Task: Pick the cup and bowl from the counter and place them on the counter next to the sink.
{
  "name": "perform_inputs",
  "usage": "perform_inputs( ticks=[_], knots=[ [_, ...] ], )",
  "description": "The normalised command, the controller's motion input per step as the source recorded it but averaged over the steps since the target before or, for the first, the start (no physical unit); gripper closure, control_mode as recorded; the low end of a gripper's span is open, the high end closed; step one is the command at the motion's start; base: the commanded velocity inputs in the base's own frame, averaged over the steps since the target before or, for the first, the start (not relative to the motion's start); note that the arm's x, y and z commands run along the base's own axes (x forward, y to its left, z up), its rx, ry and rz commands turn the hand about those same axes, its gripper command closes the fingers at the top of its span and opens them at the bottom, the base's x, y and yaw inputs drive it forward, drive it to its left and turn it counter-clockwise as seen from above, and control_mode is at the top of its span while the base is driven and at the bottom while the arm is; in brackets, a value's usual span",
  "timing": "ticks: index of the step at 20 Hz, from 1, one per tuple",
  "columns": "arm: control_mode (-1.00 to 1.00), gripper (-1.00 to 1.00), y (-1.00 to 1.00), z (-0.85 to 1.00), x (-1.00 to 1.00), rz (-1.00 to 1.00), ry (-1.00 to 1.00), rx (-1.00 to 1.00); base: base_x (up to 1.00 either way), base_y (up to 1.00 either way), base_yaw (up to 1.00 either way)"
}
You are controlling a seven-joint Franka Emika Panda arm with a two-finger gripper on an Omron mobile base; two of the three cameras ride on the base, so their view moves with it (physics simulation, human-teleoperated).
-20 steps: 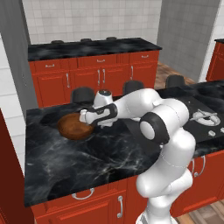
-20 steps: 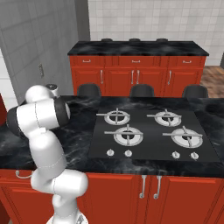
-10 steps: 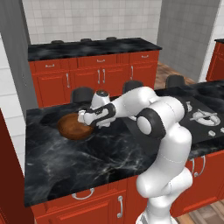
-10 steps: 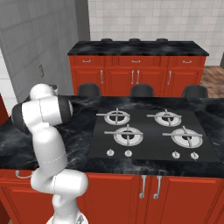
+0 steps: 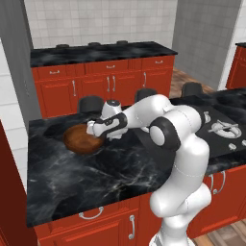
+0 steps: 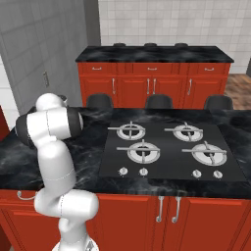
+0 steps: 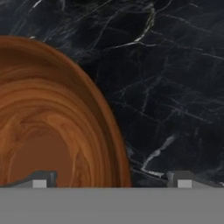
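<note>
Brown bowl (image 7: 57, 127) rim sits between spread pincer (image 7: 111, 179) tips, hand view.

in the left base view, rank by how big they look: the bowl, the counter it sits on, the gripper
1. counter, by far the largest.
2. bowl.
3. gripper, jaws open at the bowl's rim. It looks smaller than the bowl, though it hides part of the bowl.
</note>
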Motion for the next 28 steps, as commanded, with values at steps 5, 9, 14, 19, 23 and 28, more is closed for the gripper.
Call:
perform_inputs(
  ticks=[5, 9, 14, 19, 23, 28],
  knots=[
    [-1.00, -1.00, 0.00, -0.01, 0.00, 0.00, 0.00, 0.00, 0.00, 0.00, 0.00],
    [-1.00, 1.00, 0.00, 0.00, 0.00, 0.00, 0.00, 0.00, 0.00, 0.00, 0.00],
    [-1.00, 1.00, 0.00, 0.00, 0.00, 0.00, 0.00, 0.00, 0.00, 0.00, 0.00],
    [-1.00, 1.00, 0.00, 0.00, 0.00, 0.00, 0.00, 0.00, 0.00, 0.00, 0.00],
    [-1.00, 1.00, 0.00, 0.19, 0.00, 0.00, 0.02, -0.03, 0.00, 0.00, 0.00],
    [-1.00, 1.00, -0.09, 0.44, -0.13, -0.02, 0.06, 0.00, 0.00, 0.00, 0.00]
  ],
)
